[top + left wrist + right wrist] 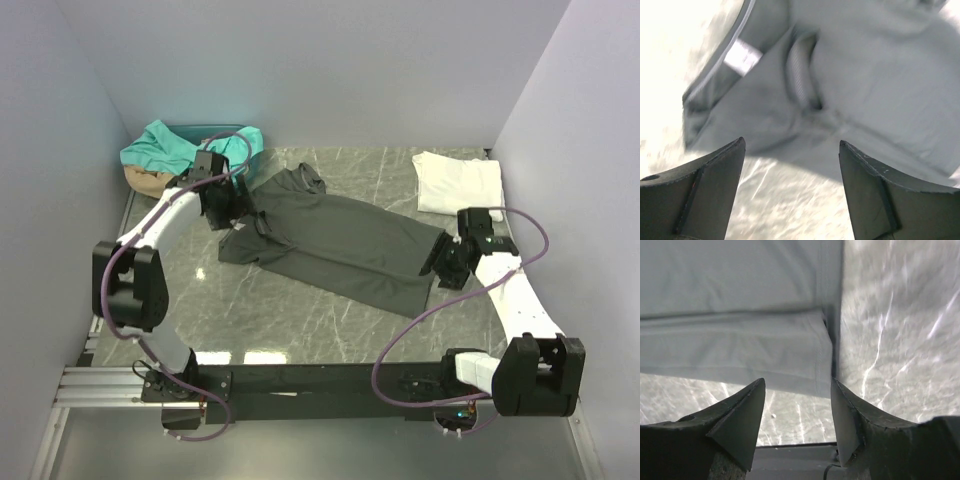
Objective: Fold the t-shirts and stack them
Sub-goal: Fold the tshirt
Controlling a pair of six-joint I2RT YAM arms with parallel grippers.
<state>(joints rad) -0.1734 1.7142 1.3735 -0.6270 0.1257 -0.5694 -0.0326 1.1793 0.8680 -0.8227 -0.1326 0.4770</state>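
Now, with your left gripper (791,142) and right gripper (797,381) both open and empty, lift straight off the folded charcoal-grey cloth t-shirt (340,245) without snagging it.

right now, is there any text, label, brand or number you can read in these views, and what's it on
No text can be read in any view.
Neck label on the dark grey t-shirt: a small pale tag, washed out and blurred, nothing legible.
White t-shirt, folded at the far right: no print visible.
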